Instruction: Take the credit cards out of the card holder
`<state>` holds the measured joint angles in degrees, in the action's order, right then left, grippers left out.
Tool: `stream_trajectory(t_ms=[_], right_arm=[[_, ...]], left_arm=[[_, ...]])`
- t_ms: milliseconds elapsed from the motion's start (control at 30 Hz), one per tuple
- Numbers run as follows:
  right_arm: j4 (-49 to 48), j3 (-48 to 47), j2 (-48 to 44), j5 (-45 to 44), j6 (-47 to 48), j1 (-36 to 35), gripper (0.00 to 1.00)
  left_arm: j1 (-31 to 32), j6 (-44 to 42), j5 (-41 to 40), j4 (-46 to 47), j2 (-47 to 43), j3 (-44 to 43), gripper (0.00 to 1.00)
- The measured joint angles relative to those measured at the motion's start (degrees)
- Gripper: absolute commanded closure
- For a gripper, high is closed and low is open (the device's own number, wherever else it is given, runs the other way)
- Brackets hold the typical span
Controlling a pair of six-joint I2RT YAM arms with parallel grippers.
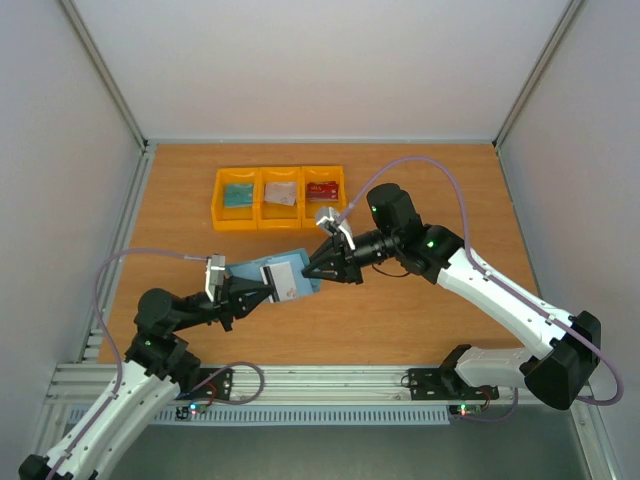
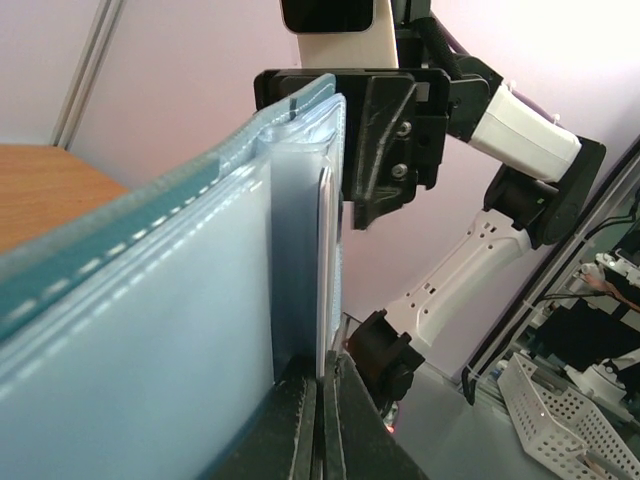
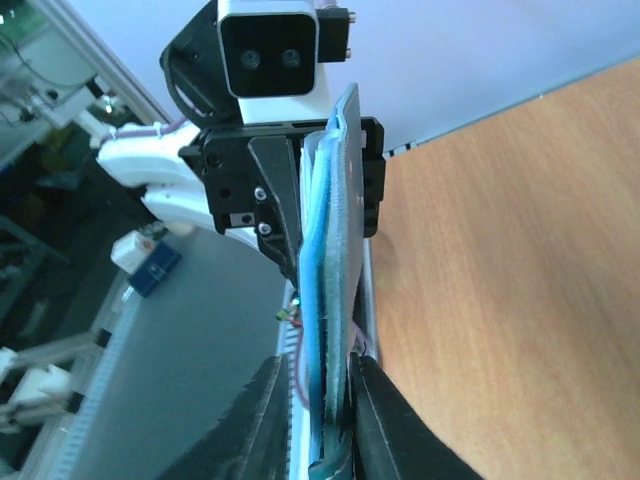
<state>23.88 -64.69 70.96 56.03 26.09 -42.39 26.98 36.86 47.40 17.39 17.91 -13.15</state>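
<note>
Overhead view: card holder (image 1: 243, 270) open, between left gripper (image 1: 262, 288) and right gripper (image 1: 318, 268), a pale card (image 1: 283, 281) showing inside; three yellow bins (image 1: 280, 223) behind it, side by side, containing teal, whitish and red credit cards (image 1: 282, 193)
Left wrist view: left fingers (image 2: 300, 440) pressed together on a thin pale layer at the holder's edge; card or pocket, cannot tell
Right wrist view: right fingers (image 3: 265, 420) slightly open around the holder, seen edge-on, the left gripper gripping its far end
</note>
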Motion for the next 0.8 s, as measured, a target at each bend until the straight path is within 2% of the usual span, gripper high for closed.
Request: stream_trajectory(t_ms=[100, 167, 200, 333, 400, 500, 733, 800], right_arm=[[-0.9, 0.0, 0.3, 0.1, -1.3, -0.2, 0.64], [-1.6, 0.0, 1.0, 0.1, -1.9, -0.7, 0.62], [-1.7, 0.0, 1.4, 0.1, -2.3, -1.0, 0.63], [-2.9, 0.1, 2.7, -0.3, -2.6, -2.4, 0.92], [-3.2, 0.1, 3.0, -1.1, -3.0, -2.7, 0.98], [-3.6, 0.3, 2.9, -1.3, -3.2, -2.6, 0.99], [-3.9, 1.3, 1.5, 0.2, -2.8, -1.0, 0.99], [-3.8, 1.3, 0.9, 0.7, -2.6, -0.7, 0.99]], left_arm=[[0.0, 0.0, -0.5, -0.1, 0.0, 0.0, 1.00], [0.0, -0.2, -0.9, -0.1, 0.0, 0.0, 1.00], [0.0, -0.3, -1.1, -0.2, 0.0, 0.0, 1.00], [0.0, -0.4, -1.6, -0.5, 0.0, 0.0, 1.00], [0.0, -0.5, -1.6, -0.4, -0.1, 0.0, 1.00], [0.0, -0.4, -1.6, -0.4, -0.3, 0.0, 1.00], [0.0, -0.2, -1.7, -0.4, -1.1, 0.0, 0.88], [0.0, 0.1, -1.6, -0.3, -1.3, 0.0, 0.88]])
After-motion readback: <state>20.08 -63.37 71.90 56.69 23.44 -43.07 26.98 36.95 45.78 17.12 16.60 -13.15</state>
